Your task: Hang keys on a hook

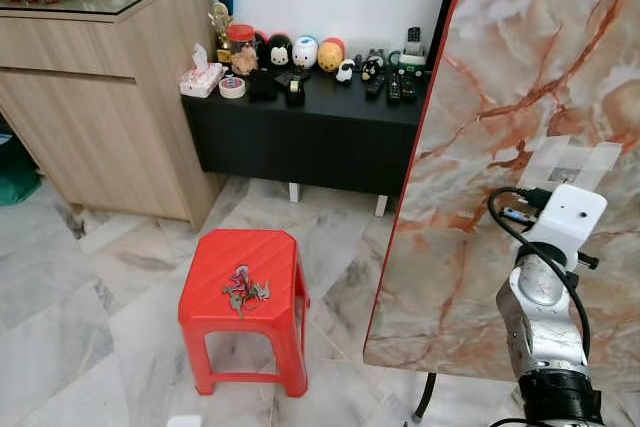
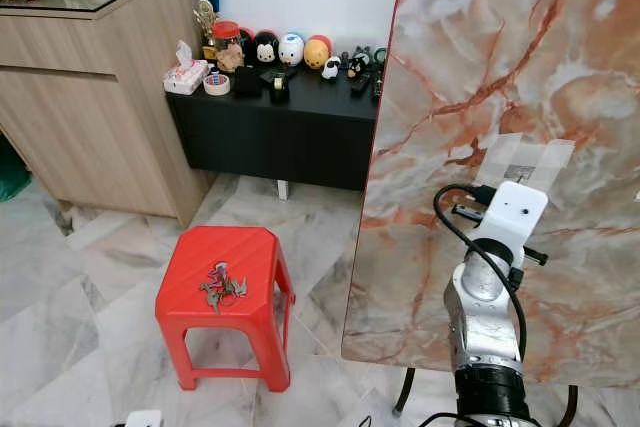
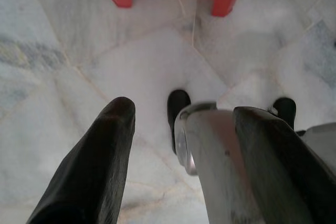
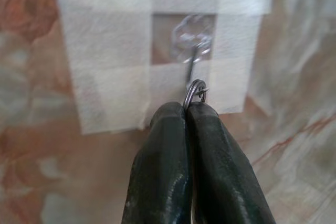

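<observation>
— two fingers pressed together on our right gripper [image 4: 188,109], and what sits between the tips?

— a small key ring [image 4: 195,91], pinched at its lower edge. the ring stands just under the clear hook [image 4: 192,43], and it looks to touch the hook's stem, though we cannot tell if it hangs on it.

— where is the hook fixed?

— on a marbled board [image 1: 500,97] that stands upright before us, under a patch of white tape [image 4: 105,51]. our right arm [image 1: 545,317] reaches up to that patch.

— and our left gripper [image 3: 181,129]?

— it hangs low over the marble floor [image 3: 63,51], fingers spread apart and nothing between them.

— any more keys about?

— yes, a bunch of keys [image 1: 243,290] lies on the top of the red stool [image 1: 205,312], to the left of the board and well apart from the hook.

— further back?

— a black bench [image 1: 310,132] against the wall, with toy figures [image 1: 305,52], remotes [image 1: 400,82], a tissue box [image 1: 202,77] and a roll of tape on it. left of it stands a wooden cabinet [image 1: 90,107] with a glass top.
</observation>
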You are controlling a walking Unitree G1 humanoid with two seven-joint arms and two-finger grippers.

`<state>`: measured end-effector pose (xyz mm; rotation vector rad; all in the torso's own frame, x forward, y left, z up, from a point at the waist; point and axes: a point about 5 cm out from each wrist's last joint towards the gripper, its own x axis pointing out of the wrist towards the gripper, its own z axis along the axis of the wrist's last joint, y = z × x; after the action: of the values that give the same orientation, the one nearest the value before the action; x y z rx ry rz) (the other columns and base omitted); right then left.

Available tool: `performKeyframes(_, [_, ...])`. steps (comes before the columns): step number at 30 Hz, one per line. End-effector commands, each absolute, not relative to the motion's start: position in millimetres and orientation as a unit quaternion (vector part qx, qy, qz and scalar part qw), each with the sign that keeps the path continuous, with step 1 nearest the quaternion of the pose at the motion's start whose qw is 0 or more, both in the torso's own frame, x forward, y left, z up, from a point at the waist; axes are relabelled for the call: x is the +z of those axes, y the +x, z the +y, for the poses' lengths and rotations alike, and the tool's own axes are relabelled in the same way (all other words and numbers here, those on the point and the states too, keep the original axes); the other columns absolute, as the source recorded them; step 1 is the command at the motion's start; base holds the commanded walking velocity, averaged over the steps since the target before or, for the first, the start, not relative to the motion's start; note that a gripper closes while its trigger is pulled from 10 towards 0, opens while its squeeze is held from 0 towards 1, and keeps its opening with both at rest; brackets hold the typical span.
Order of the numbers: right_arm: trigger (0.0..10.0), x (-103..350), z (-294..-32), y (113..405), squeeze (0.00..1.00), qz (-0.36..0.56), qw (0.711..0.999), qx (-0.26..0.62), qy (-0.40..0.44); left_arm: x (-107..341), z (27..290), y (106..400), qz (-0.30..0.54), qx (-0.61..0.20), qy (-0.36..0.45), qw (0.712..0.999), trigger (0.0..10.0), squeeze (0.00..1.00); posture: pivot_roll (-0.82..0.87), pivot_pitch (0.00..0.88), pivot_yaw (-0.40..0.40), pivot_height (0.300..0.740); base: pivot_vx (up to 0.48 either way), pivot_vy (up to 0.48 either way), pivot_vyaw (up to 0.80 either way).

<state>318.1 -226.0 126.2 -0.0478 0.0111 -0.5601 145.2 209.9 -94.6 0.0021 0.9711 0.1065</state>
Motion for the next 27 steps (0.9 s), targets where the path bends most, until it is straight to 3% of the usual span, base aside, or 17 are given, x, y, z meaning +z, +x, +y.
performKeyframes(1, [10.0, 130, -227, 321, 0.0, 0.005, 0.961, -0.273, -0.036, -97, 211, 140, 0.477, 0.053, 0.005, 0.877, 10.0, 0.0, 0.02, 0.0, -0.059, 0.74, 0.0, 0.0, 0.0])
performKeyframes(5, [10.0, 130, -226, 322, 0.0, 0.006, 0.962, -0.27, -0.044, -97, 212, 140, 0.477, 0.054, 0.005, 0.877, 10.0, 0.0, 0.02, 0.0, -0.059, 0.74, 0.0, 0.0, 0.0])
performKeyframes(13, [10.0, 130, -227, 322, 0.0, 0.01, 0.961, -0.271, -0.053, -93, 242, 130, 0.481, 0.071, 0.009, 0.874, 10.0, 0.0, 0.01, 0.0, -0.058, 0.74, 0.0, 0.0, 0.0])
performKeyframes(14, [10.0, 130, -227, 321, 0.11, 0.01, 0.961, -0.271, -0.053, -93, 243, 129, 0.481, 0.072, 0.009, 0.874, 10.0, 0.0, 0.01, 0.0, -0.058, 0.74, 0.0, 0.0, 0.0])
performKeyframes(15, [10.0, 130, -227, 321, 0.11, 0.01, 0.961, -0.271, -0.053, -93, 243, 129, 0.481, 0.072, 0.009, 0.874, 10.0, 0.0, 0.01, 0.0, -0.058, 0.74, 0.0, 0.0, 0.0])
performKeyframes(16, [10.0, 129, -227, 321, 0.64, 0.009, 0.962, -0.27, -0.05, -93, 243, 129, 0.481, 0.071, 0.009, 0.874, 10.0, 0.0, 0.01, 0.0, -0.058, 0.74, 0.0, 0.0, 0.0])
performKeyframes(17, [10.0, 129, -226, 321, 1.0, 0.01, 0.962, -0.269, -0.048, -93, 242, 129, 0.481, 0.071, 0.009, 0.874, 10.0, 0.0, 0.01, 0.0, -0.058, 0.74, 0.0, 0.0, 0.0])
performKeyframes(27, [10.0, 123, -220, 318, 1.0, 0.015, 0.968, -0.247, -0.033, -95, 220, 140, 0.477, 0.056, 0.006, 0.877, 10.0, 0.0, 0.01, 0.0, -0.06, 0.74, 0.0, 0.0, 0.0])
